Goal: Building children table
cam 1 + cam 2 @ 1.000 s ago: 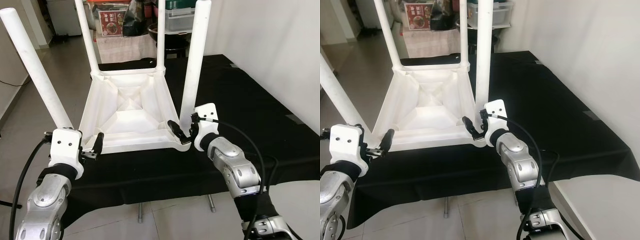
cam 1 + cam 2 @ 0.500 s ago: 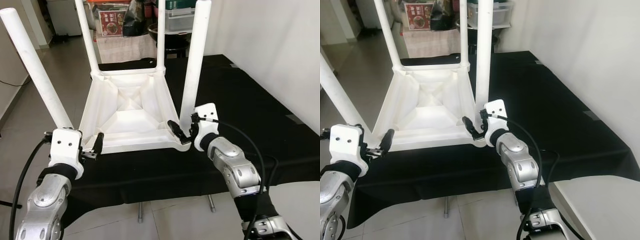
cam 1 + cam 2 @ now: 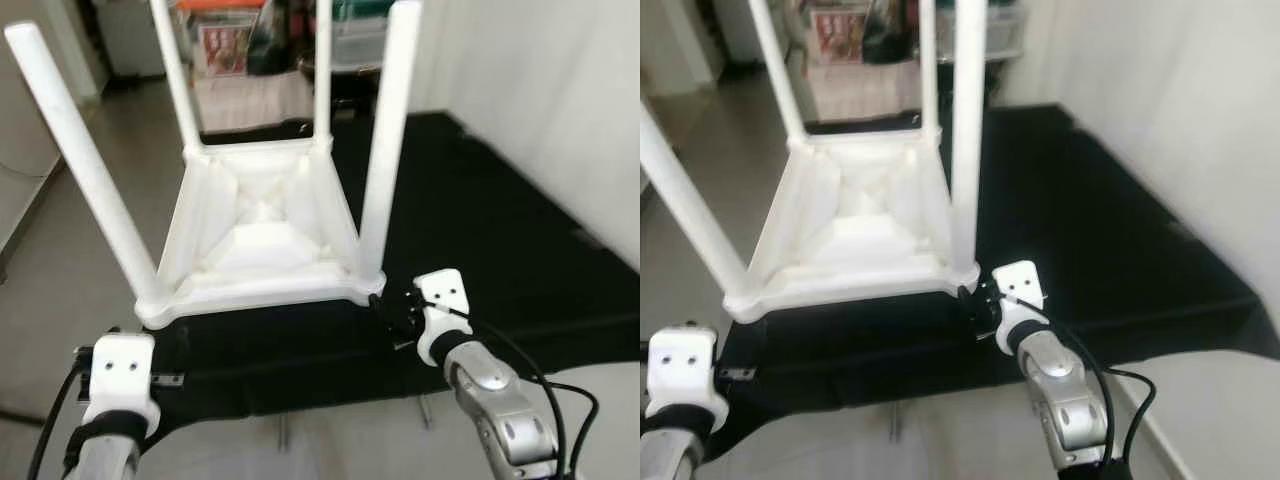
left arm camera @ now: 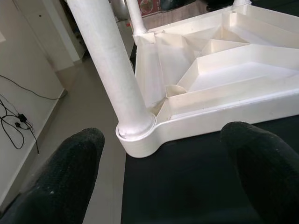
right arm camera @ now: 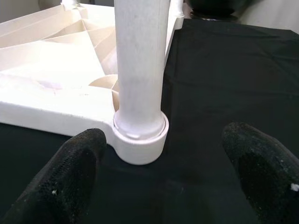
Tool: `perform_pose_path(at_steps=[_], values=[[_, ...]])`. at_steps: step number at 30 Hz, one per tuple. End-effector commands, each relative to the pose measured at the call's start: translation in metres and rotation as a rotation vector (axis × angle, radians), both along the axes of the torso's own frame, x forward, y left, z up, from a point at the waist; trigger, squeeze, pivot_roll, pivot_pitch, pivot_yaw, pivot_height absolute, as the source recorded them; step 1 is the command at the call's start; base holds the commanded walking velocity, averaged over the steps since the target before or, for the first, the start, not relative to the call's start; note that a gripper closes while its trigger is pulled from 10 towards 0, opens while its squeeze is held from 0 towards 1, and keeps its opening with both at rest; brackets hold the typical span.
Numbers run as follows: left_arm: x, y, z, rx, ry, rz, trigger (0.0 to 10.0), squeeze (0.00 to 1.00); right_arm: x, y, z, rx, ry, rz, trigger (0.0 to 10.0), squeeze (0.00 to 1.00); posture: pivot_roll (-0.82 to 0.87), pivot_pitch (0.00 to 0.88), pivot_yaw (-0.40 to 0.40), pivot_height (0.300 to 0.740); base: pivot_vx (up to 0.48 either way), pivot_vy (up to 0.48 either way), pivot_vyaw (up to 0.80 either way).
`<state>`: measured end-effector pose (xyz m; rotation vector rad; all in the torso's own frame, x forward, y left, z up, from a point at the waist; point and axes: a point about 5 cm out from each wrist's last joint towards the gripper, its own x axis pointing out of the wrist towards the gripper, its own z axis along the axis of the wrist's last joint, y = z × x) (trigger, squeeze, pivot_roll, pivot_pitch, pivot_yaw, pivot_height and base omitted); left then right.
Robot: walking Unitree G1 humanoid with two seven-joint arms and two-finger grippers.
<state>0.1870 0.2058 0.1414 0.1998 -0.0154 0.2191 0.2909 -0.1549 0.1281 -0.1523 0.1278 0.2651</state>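
A white plastic children's table (image 3: 265, 235) lies upside down on a black-covered tabletop (image 3: 480, 220), its four legs pointing up. My left gripper (image 4: 163, 186) is open a short way in front of the near-left corner and its leg (image 4: 110, 70), touching nothing. My right gripper (image 5: 163, 186) is open just before the near-right leg (image 5: 140, 60), with nothing between its fingers. In the head views the left gripper (image 3: 168, 380) hangs at the cloth's front edge. The right gripper (image 3: 395, 318) sits just below the table's near-right corner.
A white wall runs along the right. Tiled floor lies to the left, with a black cable (image 4: 18, 123) on it. Boxes and a poster (image 3: 225, 45) stand behind the tabletop. A pale surface (image 3: 1200, 400) shows at the lower right.
Both grippers have drawn back toward me from the table's near rim and now stand clear of it. The picture has shifted and blurred a little.
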Motion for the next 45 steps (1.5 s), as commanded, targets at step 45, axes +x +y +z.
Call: perform_pose_path(at_steps=[45], values=[[-0.004, 0.008, -0.009, 0.005, 0.022, 0.043, 10.0, 0.00, 0.000, 0.002, -0.004, 0.001, 0.020, -0.034, 10.0, 0.00, -0.01, 0.119, -0.044, 0.740, 0.000, 0.000, 0.00]])
